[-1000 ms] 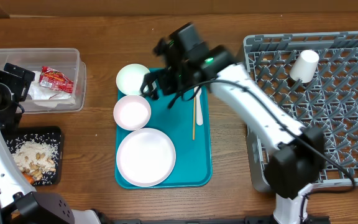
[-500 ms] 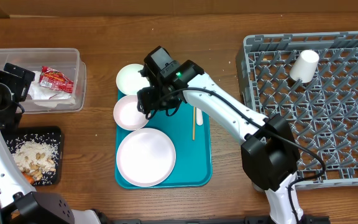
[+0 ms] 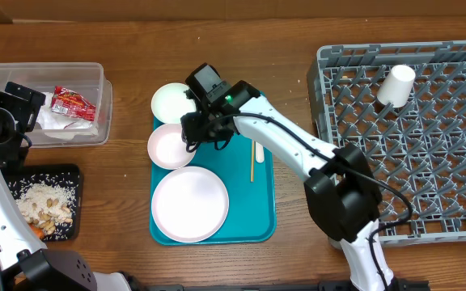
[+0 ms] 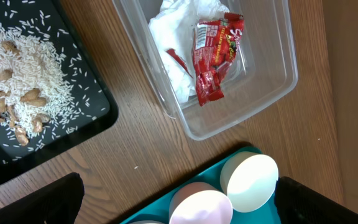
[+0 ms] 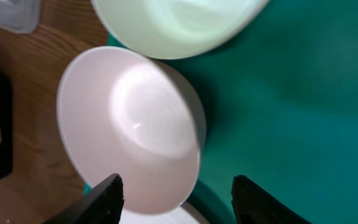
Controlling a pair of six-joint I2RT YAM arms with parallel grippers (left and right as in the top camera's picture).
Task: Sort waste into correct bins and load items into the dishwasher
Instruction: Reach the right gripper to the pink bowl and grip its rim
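Two white bowls (image 3: 171, 101) (image 3: 171, 147), a white plate (image 3: 189, 204) and a pale fork (image 3: 253, 158) lie on the teal tray (image 3: 259, 218). My right gripper (image 3: 205, 129) is open and empty, low over the right rim of the middle bowl (image 5: 129, 124), its fingers (image 5: 179, 199) straddling that rim. A white cup (image 3: 396, 84) lies in the grey rack (image 3: 411, 153). The clear tub (image 3: 51, 81) holds the red wrapper (image 4: 213, 56) and napkins (image 4: 179, 37). The black tray (image 3: 69, 174) holds rice scraps (image 4: 23, 81); an orange carrot bit (image 3: 37, 231) shows there. My left gripper (image 4: 179, 205) is open and empty above the tub.
The teal tray sits at mid-table between the tub and the rack. The left arm's base (image 3: 55, 271) stands at the front left beside the black tray. The right arm stretches from the front right across the tray.
My right gripper has swung left and down from over the tray's far end to the middle bowl's rim. The left arm has not moved.
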